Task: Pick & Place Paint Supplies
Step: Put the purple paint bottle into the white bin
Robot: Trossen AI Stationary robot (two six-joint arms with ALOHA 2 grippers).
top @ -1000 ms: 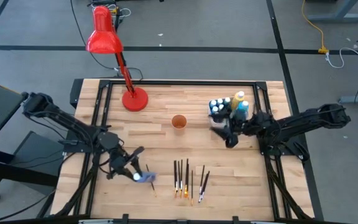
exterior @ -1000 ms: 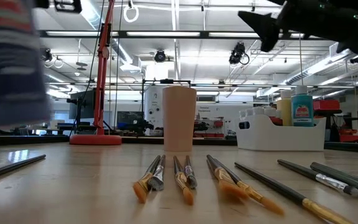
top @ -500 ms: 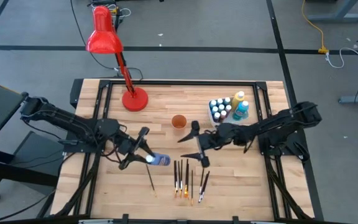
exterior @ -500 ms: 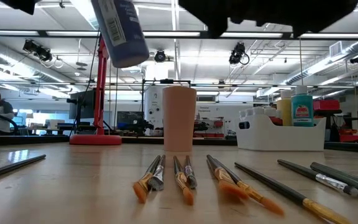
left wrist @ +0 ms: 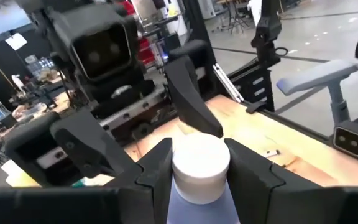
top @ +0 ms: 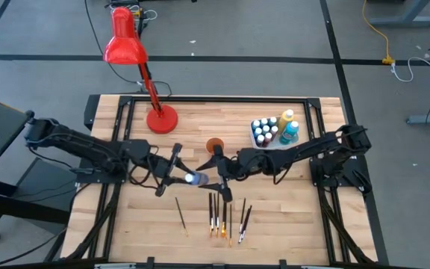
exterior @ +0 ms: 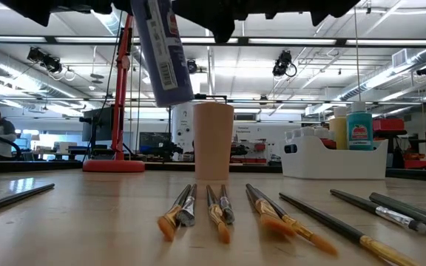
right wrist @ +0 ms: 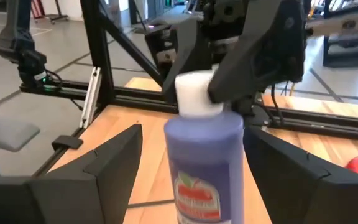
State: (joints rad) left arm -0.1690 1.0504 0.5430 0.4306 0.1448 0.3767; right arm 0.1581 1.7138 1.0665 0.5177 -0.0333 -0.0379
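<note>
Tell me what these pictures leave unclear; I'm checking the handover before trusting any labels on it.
- Purple paint bottle: its cap is cut off by the low view's top edge; its label print is too small to read.
- Left tool: in the high view it blends with the right tool, so any contact is hidden.
- Bottles in the white tub: too small in the high view, mostly hidden by the tub wall in the low view.

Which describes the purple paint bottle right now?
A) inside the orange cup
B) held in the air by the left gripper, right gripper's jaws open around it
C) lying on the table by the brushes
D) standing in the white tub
B: the left gripper clamps the purple paint bottle by its neck above the table, while the right gripper has its jaws spread to either side of the bottle body.
</note>
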